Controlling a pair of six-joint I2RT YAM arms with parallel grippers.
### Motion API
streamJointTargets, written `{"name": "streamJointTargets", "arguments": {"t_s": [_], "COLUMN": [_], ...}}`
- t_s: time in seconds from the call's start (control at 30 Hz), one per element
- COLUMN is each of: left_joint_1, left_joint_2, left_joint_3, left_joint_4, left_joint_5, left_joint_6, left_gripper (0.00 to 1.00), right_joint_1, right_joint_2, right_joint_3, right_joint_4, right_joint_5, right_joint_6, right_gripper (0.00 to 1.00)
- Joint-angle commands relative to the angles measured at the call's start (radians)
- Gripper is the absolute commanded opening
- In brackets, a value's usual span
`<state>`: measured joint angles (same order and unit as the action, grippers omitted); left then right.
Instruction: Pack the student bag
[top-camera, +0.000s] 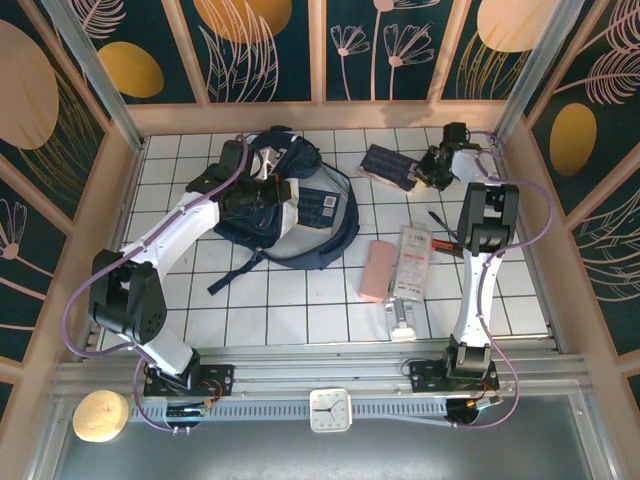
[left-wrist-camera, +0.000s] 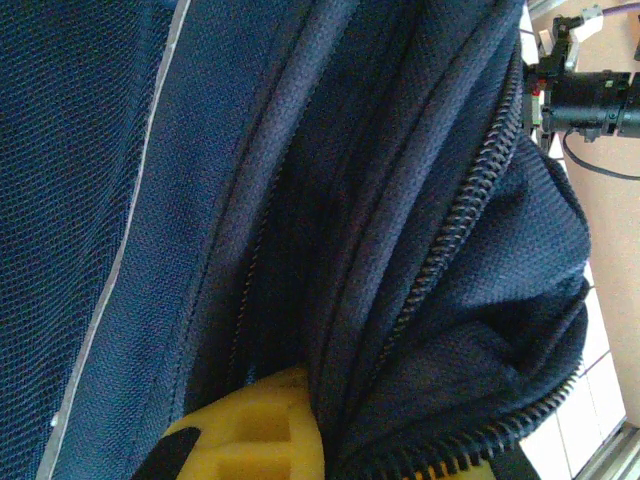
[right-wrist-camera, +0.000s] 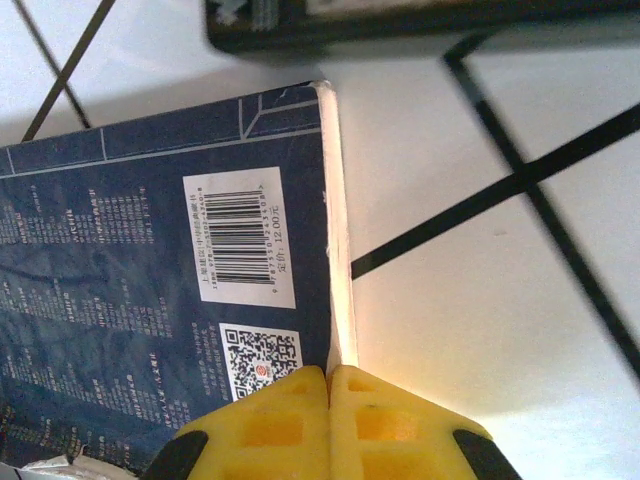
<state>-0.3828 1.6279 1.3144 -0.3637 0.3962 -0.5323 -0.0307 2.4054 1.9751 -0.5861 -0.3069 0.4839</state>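
I see the navy-blue student bag (top-camera: 270, 230) (left-wrist-camera: 300, 200) lying slumped just left of centre, its zipper (left-wrist-camera: 450, 240) gaping and its black straps (top-camera: 232, 272) trailing toward me.

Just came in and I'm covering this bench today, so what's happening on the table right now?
The left end effector is shut on the navy-blue fabric student backpack beside its open zipper. The right end effector is shut at the page edge of a dark-blue paperback book lying on the white tiled table; whether it actually grips the book is unclear.
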Motion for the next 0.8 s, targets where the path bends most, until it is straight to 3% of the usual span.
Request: {"name": "streamJointTargets", "arguments": {"t_s": [0.0, 0.33, 0.77], "left_joint_1": [-0.001, -0.001, -0.001], "left_joint_2": [-0.020, -0.012, 0.036], "left_joint_3": [-0.009, 0.024, 0.037], "left_joint_4": [-0.001, 0.013, 0.038], "left_joint_5": [0.005, -0.031, -0.056], "left_joint_6": [0.011, 0.005, -0.004], "left_gripper": [0.00, 0.00, 0.00], "right_joint_1": [0.028, -0.029, -0.065], "right_joint_2": [-0.026, -0.480, -0.865], "right_joint_3": [-0.077, -0.507, -0.633], "right_joint_4": [0.000, 0.223, 0.131], "right_joint_5": [0.009, -0.155, -0.311], "right_joint_6": [-0.016, 0.080, 0.111], "right_gripper": [0.00, 0.00, 0.00]}}
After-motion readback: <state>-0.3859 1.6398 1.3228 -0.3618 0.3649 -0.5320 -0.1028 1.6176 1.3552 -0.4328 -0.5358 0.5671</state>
